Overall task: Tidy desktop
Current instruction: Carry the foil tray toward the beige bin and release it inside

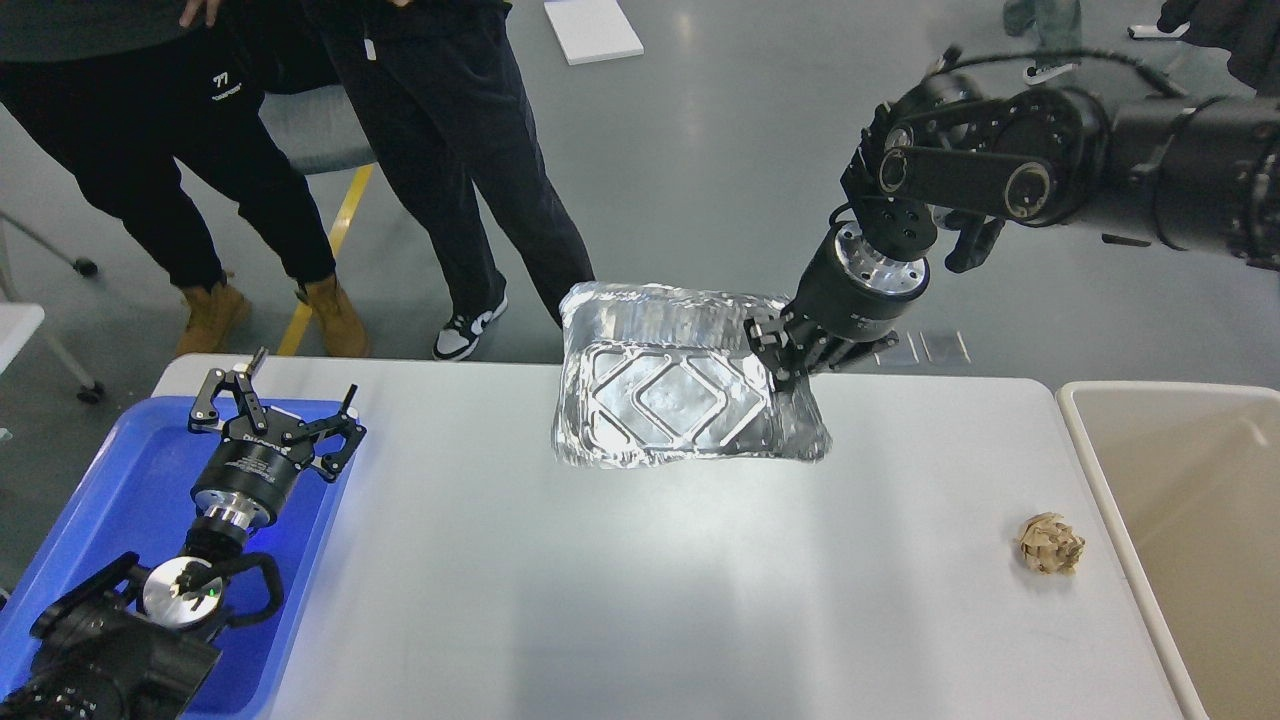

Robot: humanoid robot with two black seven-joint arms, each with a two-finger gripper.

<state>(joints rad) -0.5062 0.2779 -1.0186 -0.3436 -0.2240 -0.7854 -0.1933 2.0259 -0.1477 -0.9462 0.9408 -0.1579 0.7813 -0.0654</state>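
Observation:
The desktop (640,600) is a wide light grey-white tabletop. My right gripper (780,362) is shut on the right rim of a silver foil tray (670,395) and holds it up in the air above the far middle of the desktop. A crumpled brown paper ball (1051,543) lies on the desktop at the right. My left gripper (275,400) is open and empty, hovering over the blue plastic tray (90,500) at the left.
A beige rimmed bin (1190,500) stands off the desktop's right edge. Two people (440,150) stand just beyond the far edge at the left. A white board (593,30) lies on the floor farther back.

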